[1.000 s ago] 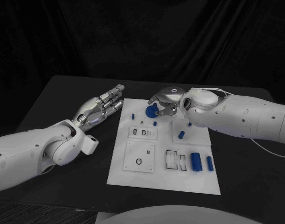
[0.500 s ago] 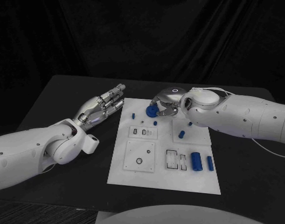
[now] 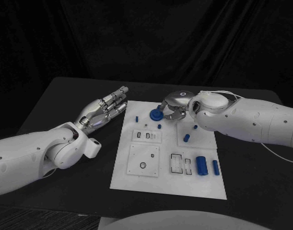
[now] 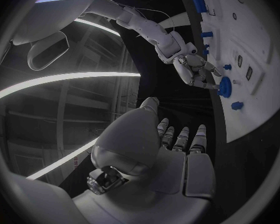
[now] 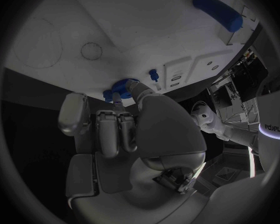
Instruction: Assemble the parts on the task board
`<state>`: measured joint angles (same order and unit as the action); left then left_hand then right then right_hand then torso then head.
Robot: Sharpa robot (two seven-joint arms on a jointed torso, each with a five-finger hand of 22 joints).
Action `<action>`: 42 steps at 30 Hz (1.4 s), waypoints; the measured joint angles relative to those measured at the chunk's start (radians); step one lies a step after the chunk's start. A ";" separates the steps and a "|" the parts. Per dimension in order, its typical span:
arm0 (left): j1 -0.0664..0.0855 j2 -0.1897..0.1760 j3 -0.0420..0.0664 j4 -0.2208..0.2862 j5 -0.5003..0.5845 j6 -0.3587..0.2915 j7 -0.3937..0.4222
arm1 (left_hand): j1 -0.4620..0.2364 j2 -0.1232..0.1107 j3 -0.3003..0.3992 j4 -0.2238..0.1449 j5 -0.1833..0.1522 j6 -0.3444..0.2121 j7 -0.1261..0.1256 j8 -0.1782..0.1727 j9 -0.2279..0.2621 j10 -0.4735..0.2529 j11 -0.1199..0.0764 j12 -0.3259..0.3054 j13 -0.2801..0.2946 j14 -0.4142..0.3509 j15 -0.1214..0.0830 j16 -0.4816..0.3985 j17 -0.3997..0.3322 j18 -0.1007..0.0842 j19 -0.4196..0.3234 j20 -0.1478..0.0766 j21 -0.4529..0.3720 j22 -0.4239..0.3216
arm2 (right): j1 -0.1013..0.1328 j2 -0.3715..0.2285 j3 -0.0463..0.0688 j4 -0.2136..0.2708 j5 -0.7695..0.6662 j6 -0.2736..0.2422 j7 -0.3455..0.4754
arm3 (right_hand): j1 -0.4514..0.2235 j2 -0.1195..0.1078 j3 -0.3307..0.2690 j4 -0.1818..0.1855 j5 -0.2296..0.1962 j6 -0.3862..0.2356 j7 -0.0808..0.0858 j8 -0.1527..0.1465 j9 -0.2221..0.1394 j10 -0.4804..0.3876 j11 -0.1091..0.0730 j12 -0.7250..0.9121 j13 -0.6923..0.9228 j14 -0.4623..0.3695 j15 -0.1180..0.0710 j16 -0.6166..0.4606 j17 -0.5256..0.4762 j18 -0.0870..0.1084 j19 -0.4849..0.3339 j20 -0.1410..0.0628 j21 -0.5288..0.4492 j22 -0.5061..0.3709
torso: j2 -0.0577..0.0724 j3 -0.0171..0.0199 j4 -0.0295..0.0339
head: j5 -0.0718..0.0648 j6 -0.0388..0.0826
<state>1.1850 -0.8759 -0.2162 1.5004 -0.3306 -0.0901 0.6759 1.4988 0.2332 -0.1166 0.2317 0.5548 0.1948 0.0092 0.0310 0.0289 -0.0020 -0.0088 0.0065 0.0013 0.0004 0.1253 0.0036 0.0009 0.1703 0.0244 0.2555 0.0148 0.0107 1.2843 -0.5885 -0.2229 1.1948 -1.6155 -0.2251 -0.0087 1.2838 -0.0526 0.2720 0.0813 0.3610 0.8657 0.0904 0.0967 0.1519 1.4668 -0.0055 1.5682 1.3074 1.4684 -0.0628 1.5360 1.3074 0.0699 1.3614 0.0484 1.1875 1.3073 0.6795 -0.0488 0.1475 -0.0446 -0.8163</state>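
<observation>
The white task board [image 3: 166,179] lies in the middle of the black table. My right hand [image 3: 173,106] hovers over the board's far end and has its fingertips beside a round blue part [image 3: 157,115]. The right wrist view shows that part [image 5: 118,89] at the fingertips of my right hand [image 5: 124,129], resting on the board [image 5: 84,20]. My left hand [image 3: 105,109] stays open beside the board's far left corner, fingers straight and apart. From the left wrist view, past my left hand [image 4: 177,144], the right hand [image 4: 199,70] is beside the blue part [image 4: 225,86].
Small blue pegs [image 3: 137,118] [image 3: 159,127] stand near the far end of the board. Another peg [image 3: 186,138] stands mid-board on the right. A thick blue cylinder [image 3: 202,165] and a slim one [image 3: 215,167] lie at the near right, beside several recessed slots.
My right hand has shifted slightly to the right and turned a little, leaving the round blue part on the board's far end. The left arm has not moved.
</observation>
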 measured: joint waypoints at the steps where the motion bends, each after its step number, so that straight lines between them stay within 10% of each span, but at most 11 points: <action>1: 0.000 -0.001 0.000 0.000 0.000 0.000 0.000 | 0.000 0.000 0.000 0.000 0.000 0.000 0.000 0.000 0.000 0.000 0.000 0.000 0.000 0.000 0.000 0.000 0.000 0.000 0.000 0.000 0.000 0.000 | -0.001 -0.003 0.000 0.001 0.000 -0.001 0.000 | -0.002 0.002 0.000 0.000 -0.010 0.001 0.001 0.000 0.000 0.000 0.000 0.000 0.000 0.000 0.000 0.000 0.000 0.000 0.000 0.000 0.000 0.000 | 0.000 -0.0001 0.0000 | -0.001 0.000; 16: 0.000 -0.017 0.000 0.005 0.000 0.000 -0.001 | 0.000 0.000 0.000 0.000 0.000 0.004 0.004 0.000 0.000 0.000 0.000 0.000 0.000 -0.004 0.004 0.000 0.000 0.000 0.000 0.000 0.000 0.001 | -0.001 -0.148 -0.001 0.106 0.000 -0.072 0.001 | -0.015 0.006 -0.007 0.012 -0.066 0.020 -0.004 -0.006 0.003 0.000 0.000 0.000 0.000 -0.003 0.004 -0.017 0.000 0.000 -0.004 0.004 -0.018 0.001 | -0.001 -0.0007 -0.0039 | 0.010 0.000; 29: -0.001 -0.014 0.000 0.001 0.000 0.000 -0.002 | 0.000 0.000 0.000 0.000 0.000 0.004 0.004 0.000 0.000 0.000 0.000 0.000 0.000 0.000 0.007 0.000 0.000 0.000 0.000 0.000 0.000 0.001 | 0.066 -0.396 -0.005 0.273 0.000 -0.103 -0.046 | -0.030 0.009 -0.057 0.067 -0.198 -0.008 -0.025 -0.026 -0.013 -0.032 -0.013 -0.158 0.000 -0.001 -0.005 -0.194 0.000 0.033 -0.032 -0.007 -0.171 0.001 | -0.004 -0.0009 -0.0032 | -0.013 0.006; 36: -0.004 -0.013 0.000 -0.001 0.000 0.000 -0.002 | 0.000 0.000 0.000 0.000 0.000 0.004 0.004 0.000 0.000 0.000 0.000 0.000 0.000 0.000 0.007 0.000 0.001 0.000 0.004 0.003 0.000 0.001 | 0.055 -0.461 -0.016 0.290 0.000 -0.103 -0.068 | -0.029 0.010 -0.093 0.103 -0.241 -0.205 -0.041 -0.035 -0.071 -0.132 -0.031 -0.455 -0.139 0.000 -0.018 -0.460 -0.077 0.048 -0.045 -0.016 -0.328 -0.028 | -0.005 -0.0028 -0.0081 | -0.016 0.002; 42: -0.006 -0.012 0.000 -0.002 0.000 0.001 -0.003 | 0.000 0.000 0.004 -0.004 0.000 0.004 0.004 0.000 0.000 0.004 0.003 0.000 0.000 0.000 0.007 0.000 0.001 0.000 0.004 0.003 0.000 0.001 | 0.019 -0.483 -0.021 0.282 0.000 -0.104 -0.075 | -0.023 0.016 -0.109 0.108 -0.251 -0.217 -0.042 -0.035 -0.082 -0.133 -0.030 -0.514 -0.190 0.000 -0.018 -0.529 -0.124 0.048 -0.045 -0.016 -0.361 -0.043 | -0.008 -0.0030 -0.0116 | -0.018 0.002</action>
<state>1.1786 -0.8878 -0.2164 1.4982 -0.3308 -0.0894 0.6732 1.4987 0.2332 -0.1124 0.2274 0.5548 0.1984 0.0127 0.0310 0.0289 0.0016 -0.0054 0.0065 0.0009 0.0005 0.1325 0.0036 0.0017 0.1702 0.0279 0.2590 0.0147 0.0114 1.3036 -1.0710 -0.2442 1.4769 -1.6151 -0.3289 -0.0833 1.2608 -0.0366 0.1628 0.1896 0.1103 0.6488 0.0484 0.0616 0.0700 1.3336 -0.0354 1.0546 1.1173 1.4687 -0.0804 1.0071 1.1830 0.1177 1.3167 0.0324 0.8264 1.2643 0.6717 -0.0518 0.1359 -0.0621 -0.8138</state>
